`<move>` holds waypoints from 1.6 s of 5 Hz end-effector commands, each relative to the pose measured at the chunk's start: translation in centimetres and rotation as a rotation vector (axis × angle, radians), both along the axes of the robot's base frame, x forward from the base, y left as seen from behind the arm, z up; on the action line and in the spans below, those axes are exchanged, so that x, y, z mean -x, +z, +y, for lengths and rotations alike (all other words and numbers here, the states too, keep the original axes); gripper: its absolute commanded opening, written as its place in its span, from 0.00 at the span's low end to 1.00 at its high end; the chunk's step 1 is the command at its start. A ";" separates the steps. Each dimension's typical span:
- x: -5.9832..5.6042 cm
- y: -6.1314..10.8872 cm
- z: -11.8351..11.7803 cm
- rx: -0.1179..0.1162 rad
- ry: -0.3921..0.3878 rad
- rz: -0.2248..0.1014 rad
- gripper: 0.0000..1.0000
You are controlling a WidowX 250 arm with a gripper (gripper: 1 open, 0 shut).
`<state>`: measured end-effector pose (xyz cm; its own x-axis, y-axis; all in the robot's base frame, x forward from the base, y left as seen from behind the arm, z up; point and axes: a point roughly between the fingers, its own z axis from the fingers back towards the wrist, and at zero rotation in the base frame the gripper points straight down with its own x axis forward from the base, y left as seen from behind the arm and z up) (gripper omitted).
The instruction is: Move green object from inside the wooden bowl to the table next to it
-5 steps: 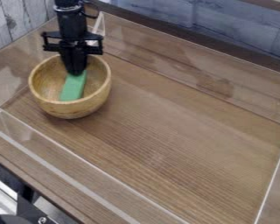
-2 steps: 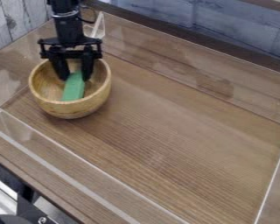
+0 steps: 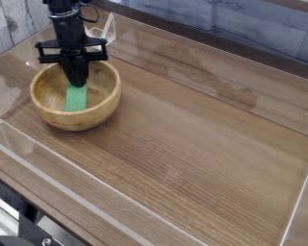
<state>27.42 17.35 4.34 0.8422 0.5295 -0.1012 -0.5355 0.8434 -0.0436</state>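
Because the near and middle of the dark brown wood-grain desk (image 3: 195, 154) lie bare, set-down room waits beside the round tan wooden bowl (image 3: 47, 113) near the far-left corner, where the black pincer (image 3: 76, 83), pointing down, pinches the flat bright-green block (image 3: 77, 98) inside the hollow.

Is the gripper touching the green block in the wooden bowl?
Touching: the camera view shows the gripper closed over the green block's upper end inside the wooden bowl.

The small flat bright-green rectangular block (image 3: 77, 98) lies inside the round tan wooden bowl (image 3: 47, 107), which stands at the far left of the dark brown wood-grain table (image 3: 195, 144).
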 end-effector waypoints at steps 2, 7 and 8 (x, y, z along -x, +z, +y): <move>-0.7 2.2 -0.5 -0.034 -0.056 -0.038 1.00; -1.1 3.5 -0.2 -0.027 -0.271 -0.040 0.00; -1.4 3.7 -1.2 -0.025 -0.279 -0.041 1.00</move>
